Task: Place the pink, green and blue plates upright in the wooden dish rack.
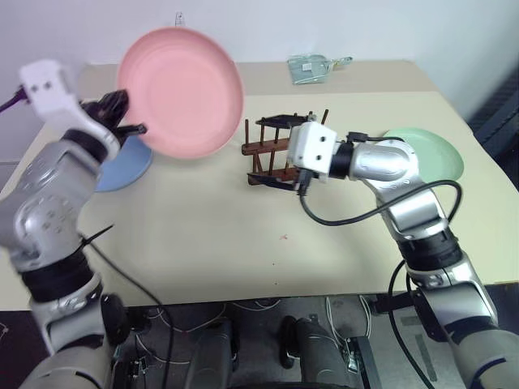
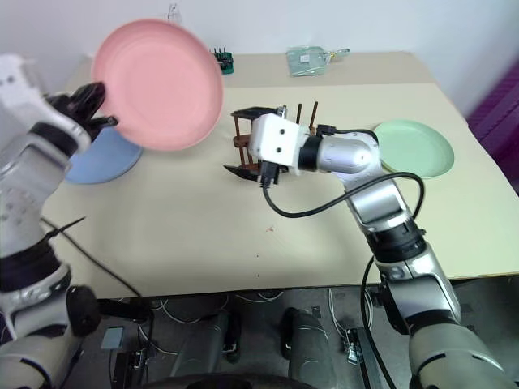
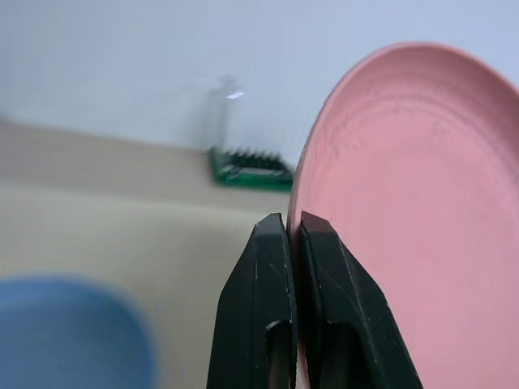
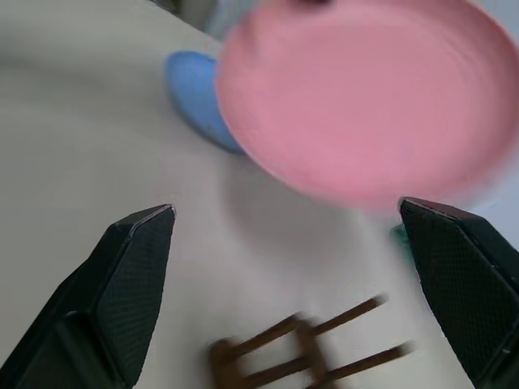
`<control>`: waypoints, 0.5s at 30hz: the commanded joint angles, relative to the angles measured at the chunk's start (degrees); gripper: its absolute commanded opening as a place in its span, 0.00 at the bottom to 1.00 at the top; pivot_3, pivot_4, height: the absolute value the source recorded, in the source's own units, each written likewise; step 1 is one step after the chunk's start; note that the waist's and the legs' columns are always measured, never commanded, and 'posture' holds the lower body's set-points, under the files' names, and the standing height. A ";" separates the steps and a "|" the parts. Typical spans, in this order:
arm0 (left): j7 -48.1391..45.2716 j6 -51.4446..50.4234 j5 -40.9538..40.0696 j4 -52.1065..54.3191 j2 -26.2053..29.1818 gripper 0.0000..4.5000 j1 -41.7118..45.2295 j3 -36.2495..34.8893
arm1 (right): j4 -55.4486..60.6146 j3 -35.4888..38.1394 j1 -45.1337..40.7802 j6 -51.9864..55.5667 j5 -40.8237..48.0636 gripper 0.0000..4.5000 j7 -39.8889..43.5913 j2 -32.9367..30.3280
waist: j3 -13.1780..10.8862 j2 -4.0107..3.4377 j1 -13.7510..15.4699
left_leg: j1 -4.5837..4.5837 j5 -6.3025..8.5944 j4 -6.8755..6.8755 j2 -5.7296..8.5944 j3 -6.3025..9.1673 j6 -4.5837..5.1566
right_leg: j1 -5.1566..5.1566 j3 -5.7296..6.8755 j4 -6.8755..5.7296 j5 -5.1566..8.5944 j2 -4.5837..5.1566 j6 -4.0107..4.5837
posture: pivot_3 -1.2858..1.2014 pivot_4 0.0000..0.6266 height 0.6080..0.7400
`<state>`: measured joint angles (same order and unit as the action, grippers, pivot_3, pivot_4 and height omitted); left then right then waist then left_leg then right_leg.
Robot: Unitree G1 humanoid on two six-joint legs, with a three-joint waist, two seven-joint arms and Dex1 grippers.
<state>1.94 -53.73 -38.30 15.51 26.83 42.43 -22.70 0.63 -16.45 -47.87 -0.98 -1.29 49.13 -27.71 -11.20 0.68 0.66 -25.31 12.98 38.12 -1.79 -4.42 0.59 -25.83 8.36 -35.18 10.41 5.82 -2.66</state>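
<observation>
My left gripper (image 3: 293,235) pinches the pink plate (image 1: 182,91) by its rim, aloft — my right gripper (image 4: 284,267) gapes wide above the rack (image 1: 272,150).

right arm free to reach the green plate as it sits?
Probably yes. The green plate lies flat on the table just beside the right forearm, with nothing on it or around it, and the right tool is open and empty. The arm would need to swing back from the rack.
</observation>
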 commanded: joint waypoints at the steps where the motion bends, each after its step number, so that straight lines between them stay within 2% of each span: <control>1: 1.52 0.46 2.34 -2.79 -2.04 0.02 4.50 3.47 | -4.80 -2.01 -3.70 -9.89 -7.12 1.00 -4.27 1.11 | 0.00 0.00 -0.08 | 0.01 0.00 0.00 -0.02 -0.01 0.00 | 0.00 -0.03 -0.01 0.00 -0.01 0.00 | 0.52 0.24 0.92; 8: 1.32 -1.56 2.06 -4.14 -5.84 0.02 9.14 6.00 | -15.86 -5.77 -8.77 -20.26 -20.78 1.00 -14.57 2.27 | -0.02 0.03 -0.14 | -0.01 -0.07 0.00 -0.04 -0.07 -0.11 | -0.10 -0.13 -0.04 -0.01 -0.11 0.01 | 0.52 0.24 0.92; 11: 1.54 -2.82 1.11 -3.24 -6.68 0.00 9.19 4.96 | -19.04 -6.87 -9.17 -22.72 -24.67 0.82 -17.17 1.78 | -0.02 0.03 -0.14 | 0.00 -0.11 0.00 -0.05 -0.08 -0.17 | -0.10 -0.15 -0.05 -0.01 -0.11 0.01 | 0.52 0.24 0.92; 15: 1.92 -4.31 0.81 -2.42 -6.61 0.00 8.72 4.18 | -20.60 -6.69 -9.03 -24.27 -26.46 0.34 -18.83 1.70 | -0.02 0.03 -0.15 | 0.00 -0.26 0.00 -0.05 -0.08 -0.43 | -0.10 -0.16 -0.06 -0.01 -0.12 0.02 | 0.52 0.24 0.92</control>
<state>3.80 -58.08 -36.88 10.20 19.79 50.15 -17.10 -20.75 -24.17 -55.39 -24.10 -27.29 31.74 -25.87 -11.23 0.70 0.52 -25.31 12.71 38.12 -1.84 -4.49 0.15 -25.93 8.20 -35.24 10.40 5.70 -2.64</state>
